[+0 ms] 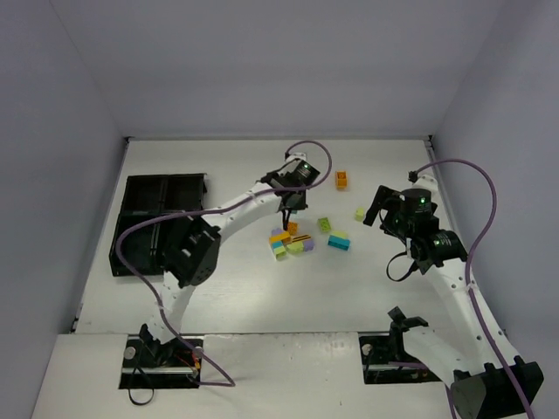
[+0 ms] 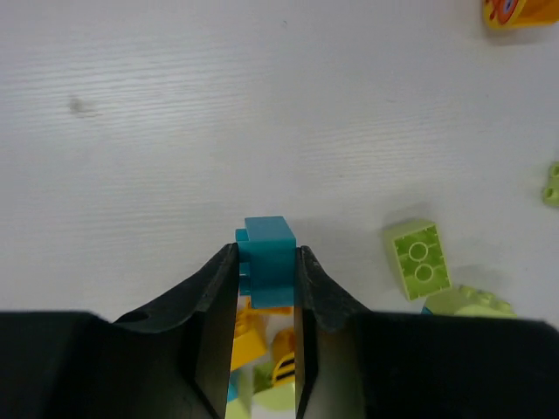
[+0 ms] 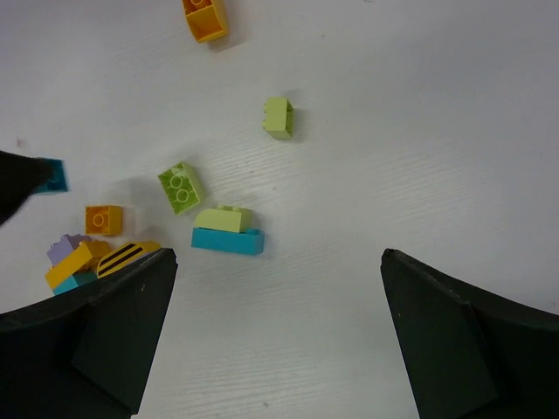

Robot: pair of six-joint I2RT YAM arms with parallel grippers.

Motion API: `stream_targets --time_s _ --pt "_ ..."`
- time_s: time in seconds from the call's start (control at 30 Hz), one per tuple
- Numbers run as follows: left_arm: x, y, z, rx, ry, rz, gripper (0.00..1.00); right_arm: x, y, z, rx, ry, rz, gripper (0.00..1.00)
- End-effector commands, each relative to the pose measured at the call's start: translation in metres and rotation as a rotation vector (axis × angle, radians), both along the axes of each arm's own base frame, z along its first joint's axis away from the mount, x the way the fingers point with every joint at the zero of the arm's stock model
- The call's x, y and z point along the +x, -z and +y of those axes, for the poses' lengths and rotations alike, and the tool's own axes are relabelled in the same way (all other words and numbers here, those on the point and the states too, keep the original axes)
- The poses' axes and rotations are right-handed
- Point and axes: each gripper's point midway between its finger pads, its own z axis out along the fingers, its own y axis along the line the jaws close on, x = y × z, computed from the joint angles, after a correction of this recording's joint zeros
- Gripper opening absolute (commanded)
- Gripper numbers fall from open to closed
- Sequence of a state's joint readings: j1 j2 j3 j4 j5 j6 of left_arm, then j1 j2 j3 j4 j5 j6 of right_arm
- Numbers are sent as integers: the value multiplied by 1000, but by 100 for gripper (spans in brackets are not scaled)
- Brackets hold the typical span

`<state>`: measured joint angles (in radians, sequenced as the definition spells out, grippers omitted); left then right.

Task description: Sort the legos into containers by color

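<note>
A: Entry one, left end effector [image 2: 265, 251]?
B: Jaws narrow, clamped on a teal brick [image 2: 271, 232]. Centre of the top view, just beside the mixed pile [image 1: 288, 244] on the bench [image 1: 262, 297].
A: Entry two, right end effector [image 3: 277, 255]?
B: Jaws wide apart, hanging above the bench, right of centre.
A: Loose legos?
B: One orange brick [image 1: 341, 180], upper centre. One pale lime brick [image 1: 359, 213], to its lower right. One green brick [image 1: 324, 224]. One lime-on-teal stack [image 1: 339, 240], right of the pile.
A: Containers?
B: Black four-compartment tray [image 1: 140, 201], left of frame, well apart from the pile. Contents cannot be told.
</note>
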<state>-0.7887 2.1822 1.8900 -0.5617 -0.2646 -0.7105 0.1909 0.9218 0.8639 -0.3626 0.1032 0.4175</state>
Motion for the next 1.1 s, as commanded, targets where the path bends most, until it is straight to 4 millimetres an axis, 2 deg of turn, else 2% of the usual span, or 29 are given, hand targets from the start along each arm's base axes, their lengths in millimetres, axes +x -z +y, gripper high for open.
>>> stream_targets --time_s 0.0,0.03,0.07,0.1,0.13,0.17,0.2,0.23,0.27,0.3,0.33,0.37,0.47,0.5,0.53,0.57,0.63,0.67,0.83,0.9,1.0,1.03,1.07 --pt "15 -146 66 -60 -62 -273 0 9 -19 8 11 -45 -57 100" --pt "15 -153 83 -44 -78 -282 0 10 -19 9 11 -49 -55 100" --pt "20 -157 112 -22 -120 -282 0 10 -18 10 13 -53 -51 100" --pt "13 -167 136 -11 -137 -295 0 10 -16 12 16 -63 -43 100" --pt "12 -169 155 0 -157 -293 0 11 -15 12 19 -63 -41 100" --pt "13 -182 191 8 -206 -310 0 11 -14 13 21 -67 -36 100" --pt "10 -170 212 36 -230 -284 0 12 -13 13 25 -65 -34 100" --pt "9 -169 231 44 -258 -276 0 12 -13 15 28 -70 -32 100" --pt "9 -174 261 37 -296 -278 0 12 -11 15 27 -70 -28 100" --pt "7 -165 277 45 -313 -257 0 12 -10 15 28 -70 -28 100" --pt "8 -165 291 52 -331 -256 0 12 -10 15 29 -71 -27 100" --pt "11 -164 314 73 -357 -255 0 13 -8 15 28 -71 -23 100" --pt "20 -152 349 137 -390 -232 0 13 -5 16 31 -73 -16 100" --pt "23 -149 368 141 -422 -221 0 13 -4 16 31 -73 -15 100" --pt "28 -149 377 137 -434 -222 0 12 -4 16 32 -75 -15 100" --pt "35 -140 385 142 -440 -207 0 12 -4 17 33 -76 -14 100" --pt "46 -139 414 142 -488 -213 0 11 -1 16 31 -75 -10 100" --pt "51 -127 421 156 -489 -184 0 10 -1 16 30 -73 -12 100" --pt "67 -103 461 158 -544 -127 0 8 2 15 30 -71 -6 100" --pt "74 -96 468 157 -546 -123 0 8 3 13 25 -64 -5 100" --pt "84 -85 476 161 -537 -109 10 8 8 13 25 -53 9 100" --pt "87 -74 480 159 -541 -90 10 9 10 13 26 -54 17 100" --pt "92 -75 482 152 -543 -97 10 9 12 14 32 -51 22 100"
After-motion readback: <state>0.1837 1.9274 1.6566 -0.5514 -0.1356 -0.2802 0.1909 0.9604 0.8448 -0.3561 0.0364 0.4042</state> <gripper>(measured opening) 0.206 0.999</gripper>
